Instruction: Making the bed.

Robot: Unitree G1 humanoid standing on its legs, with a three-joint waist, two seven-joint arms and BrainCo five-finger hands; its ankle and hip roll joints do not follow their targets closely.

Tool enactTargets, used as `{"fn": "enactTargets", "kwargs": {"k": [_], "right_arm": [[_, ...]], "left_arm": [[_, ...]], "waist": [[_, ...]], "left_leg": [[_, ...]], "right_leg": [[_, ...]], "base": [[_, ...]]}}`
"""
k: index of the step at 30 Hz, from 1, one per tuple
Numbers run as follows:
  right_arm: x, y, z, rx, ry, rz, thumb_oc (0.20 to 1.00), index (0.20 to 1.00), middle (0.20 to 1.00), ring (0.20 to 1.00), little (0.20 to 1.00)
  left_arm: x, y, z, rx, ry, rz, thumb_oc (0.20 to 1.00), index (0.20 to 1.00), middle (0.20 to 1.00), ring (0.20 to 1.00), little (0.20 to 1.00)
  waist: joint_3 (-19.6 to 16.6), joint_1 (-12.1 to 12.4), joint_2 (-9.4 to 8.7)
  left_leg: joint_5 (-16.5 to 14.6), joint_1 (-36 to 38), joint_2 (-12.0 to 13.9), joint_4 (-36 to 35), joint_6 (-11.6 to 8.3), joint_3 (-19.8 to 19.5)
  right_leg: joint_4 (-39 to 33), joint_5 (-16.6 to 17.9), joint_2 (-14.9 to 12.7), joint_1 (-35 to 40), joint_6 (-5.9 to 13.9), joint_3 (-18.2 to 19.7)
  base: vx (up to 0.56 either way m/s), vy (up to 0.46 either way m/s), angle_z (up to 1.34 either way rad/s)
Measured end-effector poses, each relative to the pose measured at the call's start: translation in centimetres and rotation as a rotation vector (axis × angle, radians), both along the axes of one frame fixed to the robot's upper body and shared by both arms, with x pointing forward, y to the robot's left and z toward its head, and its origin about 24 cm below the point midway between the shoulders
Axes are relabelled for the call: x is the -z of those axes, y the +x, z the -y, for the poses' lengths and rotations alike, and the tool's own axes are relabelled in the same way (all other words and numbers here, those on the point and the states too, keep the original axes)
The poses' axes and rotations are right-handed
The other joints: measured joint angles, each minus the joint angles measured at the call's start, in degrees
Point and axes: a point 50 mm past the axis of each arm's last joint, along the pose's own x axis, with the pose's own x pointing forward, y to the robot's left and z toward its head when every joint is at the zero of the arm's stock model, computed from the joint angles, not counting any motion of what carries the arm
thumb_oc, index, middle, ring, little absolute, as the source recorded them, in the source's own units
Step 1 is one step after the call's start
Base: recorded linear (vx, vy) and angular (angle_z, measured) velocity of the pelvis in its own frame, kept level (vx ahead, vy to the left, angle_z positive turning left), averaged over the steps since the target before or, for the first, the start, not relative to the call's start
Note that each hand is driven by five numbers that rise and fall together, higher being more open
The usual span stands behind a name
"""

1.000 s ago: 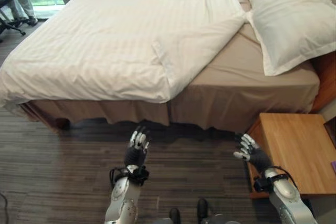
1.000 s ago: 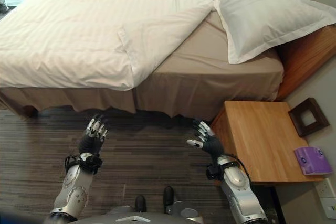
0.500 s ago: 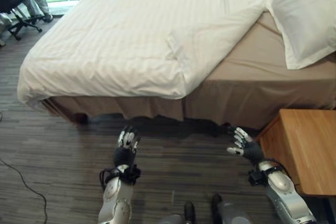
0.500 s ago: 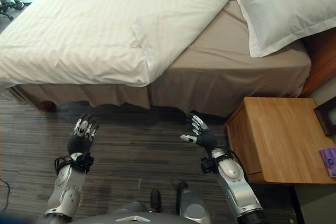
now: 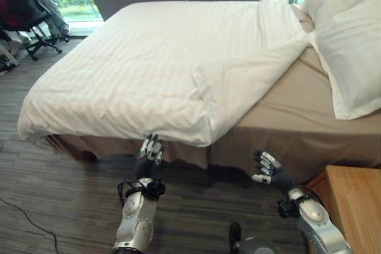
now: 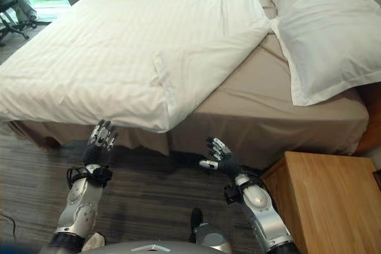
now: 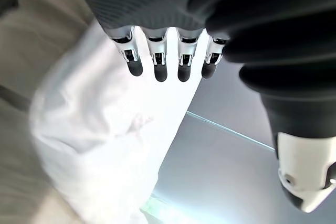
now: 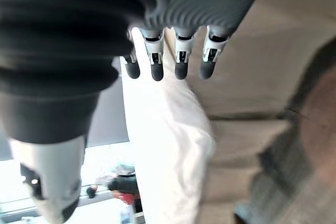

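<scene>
Left hand (image 5: 149,157) and right hand (image 5: 269,169) are held open, empty, just below the bed's near edge; white striped duvet (image 5: 161,69) is folded back off the tan sheet (image 5: 280,105).

one duvet (image 6: 125,52) — two pillows (image 6: 333,40), one nightstand (image 6: 333,197)

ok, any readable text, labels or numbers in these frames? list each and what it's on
None. No print, label, number or sign shows on the white duvet, the pillows, the tan sheet or the wooden nightstand. The left hand and the right hand, both open and short of the bed, carry no legible markings either.
</scene>
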Motion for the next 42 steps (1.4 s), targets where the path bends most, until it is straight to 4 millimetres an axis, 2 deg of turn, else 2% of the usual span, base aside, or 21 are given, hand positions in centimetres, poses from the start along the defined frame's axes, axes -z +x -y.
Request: {"fn": "enactTargets", "kwargs": {"k": [1, 2, 3, 5, 7, 9, 10, 11, 12, 13, 15, 17, 20, 22, 24, 25, 29, 34, 37, 41, 42], "right_arm": [[-0.2, 0.3, 0.1, 0.006, 0.001, 0.009, 1.000, 1.000, 1.000, 1.000, 1.000], [-0.3, 0.6, -0.3, 0.001, 0.004, 0.015, 1.000, 1.000, 1.000, 1.000, 1.000], [-0.5, 0.8, -0.7, -0.012, 0.006, 0.023, 1.000, 1.000, 1.000, 1.000, 1.000], [-1.0, 1.2, -0.8, -0.017, 0.007, 0.049, 1.000, 1.000, 1.000, 1.000, 1.000], [-0.8, 0.9, -0.6, -0.028, -0.007, 0.045, 1.000, 1.000, 1.000, 1.000, 1.000], [-0.6, 0.6, -0.3, -0.052, -0.042, 0.032, 1.000, 1.000, 1.000, 1.000, 1.000], [-0.3, 0.2, -0.1, -0.058, -0.050, 0.018, 1.000, 1.000, 1.000, 1.000, 1.000], [0.9, -1.3, 0.0, -0.072, -0.054, -0.040, 1.000, 1.000, 1.000, 1.000, 1.000], [1.5, -2.0, -0.1, -0.074, -0.044, -0.073, 1.000, 1.000, 1.000, 1.000, 1.000], [2.0, -2.4, -0.2, -0.076, -0.035, -0.096, 1.000, 1.000, 1.000, 1.000, 1.000], [2.0, -2.4, 0.1, -0.083, -0.044, -0.109, 1.000, 1.000, 1.000, 1.000, 1.000], [2.1, -2.5, 0.2, -0.070, -0.038, -0.118, 1.000, 1.000, 1.000, 1.000, 1.000], [2.2, -2.4, 0.2, -0.079, -0.041, -0.128, 1.000, 1.000, 1.000, 1.000, 1.000], [1.9, -2.0, 0.1, -0.084, -0.044, -0.113, 1.000, 1.000, 1.000, 1.000, 1.000], [2.0, -2.0, 0.0, -0.088, -0.039, -0.118, 1.000, 1.000, 1.000, 1.000, 1.000], [2.4, -2.7, 0.2, -0.084, -0.037, -0.143, 1.000, 1.000, 1.000, 1.000, 1.000], [3.6, -4.3, 0.7, -0.063, -0.038, -0.219, 1.000, 1.000, 1.000, 1.000, 1.000], [3.8, -4.6, 0.5, -0.063, -0.028, -0.230, 1.000, 1.000, 1.000, 1.000, 1.000], [3.8, -4.5, 0.3, -0.068, -0.022, -0.224, 1.000, 1.000, 1.000, 1.000, 1.000], [3.9, -4.5, -0.8, -0.121, -0.015, -0.224, 1.000, 1.000, 1.000, 1.000, 1.000], [4.0, -4.7, -0.8, -0.119, -0.011, -0.231, 1.000, 1.000, 1.000, 1.000, 1.000]], "left_arm": [[-0.2, -0.1, 0.3, 0.012, 0.001, 0.011, 1.000, 1.000, 1.000, 1.000, 1.000], [-0.1, -0.3, -0.1, 0.010, 0.013, 0.000, 1.000, 1.000, 1.000, 1.000, 1.000], [0.0, -0.5, -0.6, 0.008, 0.035, -0.010, 1.000, 1.000, 1.000, 1.000, 1.000], [-1.8, -0.4, -2.7, 0.008, 0.125, 0.032, 1.000, 1.000, 1.000, 1.000, 1.000], [-4.4, -0.8, -4.7, -0.008, 0.209, 0.119, 1.000, 1.000, 1.000, 1.000, 1.000], [-5.9, -0.6, -6.2, -0.033, 0.267, 0.163, 1.000, 1.000, 1.000, 1.000, 1.000], [-6.7, -0.3, -6.7, -0.050, 0.285, 0.189, 1.000, 1.000, 1.000, 1.000, 1.000], [-7.8, 0.3, -6.9, -0.071, 0.321, 0.231, 1.000, 1.000, 1.000, 1.000, 1.000], [-8.6, 0.8, -6.8, -0.070, 0.352, 0.255, 1.000, 1.000, 1.000, 1.000, 1.000], [-9.3, 1.4, -6.5, -0.067, 0.368, 0.282, 1.000, 1.000, 1.000, 1.000, 1.000], [-10.4, 2.5, -5.8, -0.058, 0.377, 0.327, 1.000, 1.000, 1.000, 1.000, 1.000], [-11.1, 3.7, -5.3, -0.005, 0.485, 0.320, 1.000, 1.000, 1.000, 1.000, 1.000], [-13.4, 4.8, -5.7, 0.079, 0.715, 0.334, 1.000, 1.000, 1.000, 1.000, 1.000], [-14.2, 6.6, -5.7, 0.088, 0.745, 0.327, 1.000, 1.000, 1.000, 1.000, 1.000], [-13.5, 6.7, -6.1, 0.082, 0.781, 0.285, 1.000, 1.000, 1.000, 1.000, 1.000], [-12.0, 7.1, -7.0, 0.065, 0.853, 0.187, 1.000, 1.000, 1.000, 1.000, 1.000], [-9.5, 7.2, -9.1, -0.007, 1.014, -0.007, 1.000, 1.000, 1.000, 1.000, 1.000], [-7.3, 7.8, -12.5, -0.074, 1.176, -0.245, 1.000, 1.000, 1.000, 1.000, 1.000], [-7.3, 8.3, -13.1, -0.075, 1.226, -0.288, 1.000, 1.000, 1.000, 1.000, 1.000], [-8.4, 10.7, -13.1, -0.176, 1.167, -0.319, 1.000, 1.000, 1.000, 1.000, 1.000], [-8.0, 10.8, -13.3, -0.187, 1.142, -0.358, 1.000, 1.000, 1.000, 1.000, 1.000]], "waist": [[0.27, 2.20, -0.96], [0.75, 4.07, -2.30], [0.85, 4.31, -2.89], [0.88, 3.34, -1.54], [0.75, 2.44, -0.49], [0.71, 2.15, 0.33], [0.61, 2.19, 0.88], [0.19, 0.78, 2.47], [-0.25, 0.34, 3.29], [0.01, -0.05, 3.98], [0.33, -0.81, 3.53], [0.17, -1.79, 3.30], [0.23, -2.32, 3.43], [-0.42, -2.50, 4.75], [-0.30, -2.60, 4.52], [-0.61, -2.43, 4.21], [-1.42, -2.62, 2.82], [-1.84, -3.61, 1.59], [-1.88, -4.06, 1.30], [-2.02, -5.60, 1.34], [-1.97, -5.97, 1.30]], "left_leg": [[0.76, -6.90, 2.23, 7.09, 2.11, 2.45], [-0.83, -9.65, 4.14, 3.05, 4.51, 5.33], [-1.43, -9.79, 5.14, -5.07, 5.93, 6.88], [-1.09, -7.92, 5.94, -30.47, 6.21, 4.18], [-0.88, -2.97, 3.50, -46.81, 6.07, -0.85], [-0.31, 1.21, 0.83, -54.46, 6.89, -4.42], [0.68, 3.13, -0.55, -53.93, 8.28, -3.75], [6.25, 10.44, -1.45, -54.26, 13.11, -2.56], [4.34, 14.42, -0.07, -59.12, 14.77, -1.24], [3.75, 16.74, 0.69, -62.38, 15.48, -1.77], [3.32, 16.27, 0.38, -62.38, 15.60, -1.72], [3.31, 16.36, -0.66, -62.42, 15.55, -1.18], [2.50, 18.58, -1.08, -62.45, 13.86, -1.34], [-0.27, 18.56, -0.22, -62.77, 9.84, -2.85], [-0.53, 18.01, -0.17, -62.79, 9.29, -2.73], [-0.58, 17.89, -0.14, -62.79, 9.23, -2.75], [-0.21, 15.16, 0.11, -62.78, 9.71, -0.88], [0.16, 14.10, -0.05, -62.74, 10.20, -0.65], [0.32, 13.90, -0.10, -62.76, 10.29, -0.48], [0.62, 9.07, 0.64, -62.75, 9.18, 0.78], [0.78, 9.02, 0.60, -62.75, 9.30, 0.83]], "right_leg": [[-0.32, -0.61, 0.40, 0.93, -0.68, 2.29], [-1.03, -0.95, -0.01, 2.68, -0.34, 4.20], [-2.14, -0.65, -0.16, 4.33, 0.13, 4.71], [-3.74, -2.06, 1.82, 8.85, 0.65, 4.72], [-4.72, -3.09, 2.59, 11.84, 2.07, 5.77], [-4.72, -3.77, 2.51, 13.22, 3.16, 7.46], [-4.63, -3.97, 2.45, 14.07, 3.47, 8.18], [-3.38, -5.61, 3.97, 16.93, 5.93, 9.22], [0.89, -8.38, 5.05, 16.22, 8.16, 10.48], [4.66, -12.58, 4.99, 13.55, 8.14, 11.21], [0.73, -12.38, 2.47, 10.16, 7.74, 11.60], [-5.23, -3.93, 0.17, 10.80, 7.68, 11.14], [-5.25, -3.95, -0.54, 12.81, 7.62, 11.29], [-5.25, -4.61, 0.50, 13.03, 7.21, 10.82], [-5.25, -4.31, 0.51, 12.46, 6.82, 10.73], [-5.25, -4.31, 0.53, 12.52, 6.76, 10.41], [-5.25, -3.74, 0.42, 9.69, 6.51, 10.58], [-5.26, -3.83, 0.21, 8.45, 6.85, 10.98], [-5.26, -3.84, 0.12, 8.21, 6.91, 11.13], [-5.10, -2.54, 0.68, 2.93, 7.02, 11.87], [-5.10, -2.50, 0.65, 2.92, 7.03, 11.87]], "base": [[0.30, -0.030, -0.85], [0.30, 0.030, -0.89], [0.31, 0.076, -0.58], [0.30, 0.105, -0.39], [0.22, 0.092, -0.50], [0.12, 0.061, -0.60], [0.19, 0.123, -0.76], [0.19, 0.124, -0.69], [0.15, 0.102, -0.67], [0.09, 0.073, -0.50], [0.09, 0.100, -0.54], [0.05, 0.081, -0.33], [0.03, 0.066, -0.12], [0.03, 0.069, 0.21], [0.05, 0.059, 0.12], [0.03, 0.029, 0.05], [0.01, 0.030, 0.02], [0.00, 0.001, -0.02], [-0.05, 0.011, -0.03], [0.00, 0.005, -0.08], [0.00, -0.004, -0.22]]}}
